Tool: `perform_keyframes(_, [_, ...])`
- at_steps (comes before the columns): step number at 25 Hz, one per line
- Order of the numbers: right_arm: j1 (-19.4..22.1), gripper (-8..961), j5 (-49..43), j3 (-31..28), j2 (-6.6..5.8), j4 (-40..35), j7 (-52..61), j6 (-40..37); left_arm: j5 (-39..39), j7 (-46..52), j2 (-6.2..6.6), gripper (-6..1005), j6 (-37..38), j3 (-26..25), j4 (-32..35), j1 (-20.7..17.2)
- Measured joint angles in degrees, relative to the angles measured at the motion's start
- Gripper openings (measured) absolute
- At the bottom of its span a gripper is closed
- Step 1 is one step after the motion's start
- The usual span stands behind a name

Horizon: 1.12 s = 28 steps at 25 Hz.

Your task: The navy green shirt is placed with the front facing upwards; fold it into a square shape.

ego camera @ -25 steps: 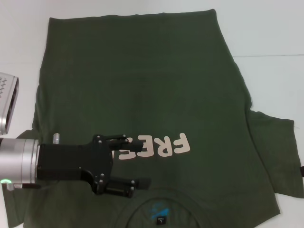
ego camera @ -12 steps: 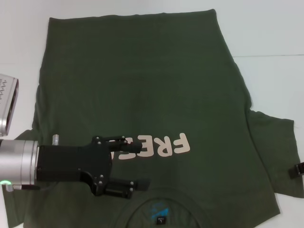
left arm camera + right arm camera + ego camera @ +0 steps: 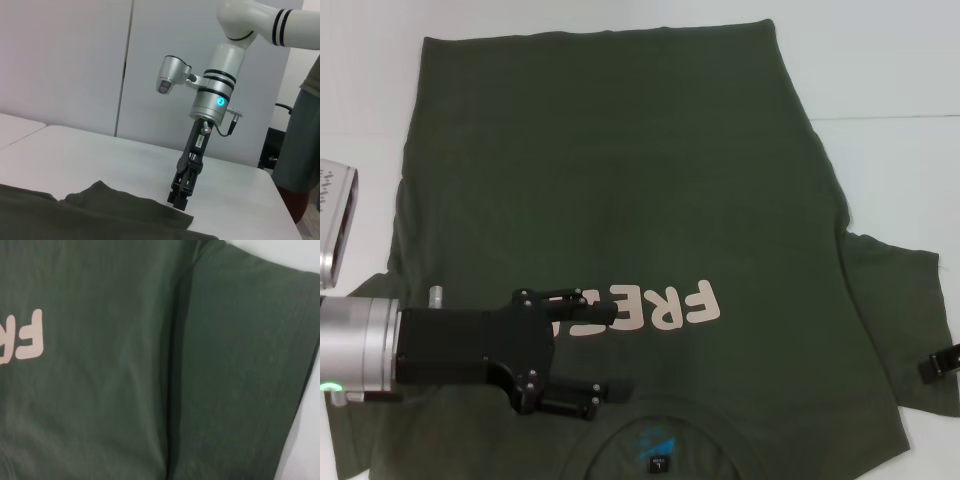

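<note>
The navy green shirt [image 3: 620, 200] lies flat and face up on the white table [image 3: 890, 70], collar and blue neck label [image 3: 658, 440] nearest me. My left gripper [image 3: 608, 350] hovers open over the chest, beside the pale "FREE" lettering [image 3: 660, 308], with nothing between its fingers. Only a tip of my right gripper [image 3: 940, 365] shows in the head view, at the outer edge of the right sleeve [image 3: 905, 320]. In the left wrist view the right gripper [image 3: 179, 198] points down at a slant onto that sleeve's edge [image 3: 125, 205]. The right wrist view shows the sleeve [image 3: 245, 370] and the lettering [image 3: 27, 337].
My left arm's silver wrist camera shows at the head view's left edge beside the shirt. White wall panels [image 3: 75, 65] rise behind the table, and a person [image 3: 302, 150] stands past the table's far corner in the left wrist view.
My right gripper has come into the head view at the right sleeve's edge and moved nearer along it. The left gripper has stayed in place, still open.
</note>
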State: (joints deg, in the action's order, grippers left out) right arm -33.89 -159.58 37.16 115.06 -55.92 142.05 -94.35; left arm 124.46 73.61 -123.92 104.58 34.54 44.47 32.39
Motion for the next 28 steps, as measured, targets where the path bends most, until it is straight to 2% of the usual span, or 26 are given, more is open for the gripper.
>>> perform_keyframes(15, [-1.3, 837, -0.74, 0.1, -0.12, 1.57, 0.6, -0.08, -0.3, 0.06, 0.0, 876, 0.01, -0.13, 0.0, -0.05])
perform_keyframes(28, [-1.9, 838, -0.73, 0.01, -1.33, 4.42, 0.78, -0.35, -0.54, 0.1, 0.0, 876, 0.01, 0.01, 0.0, 0.12])
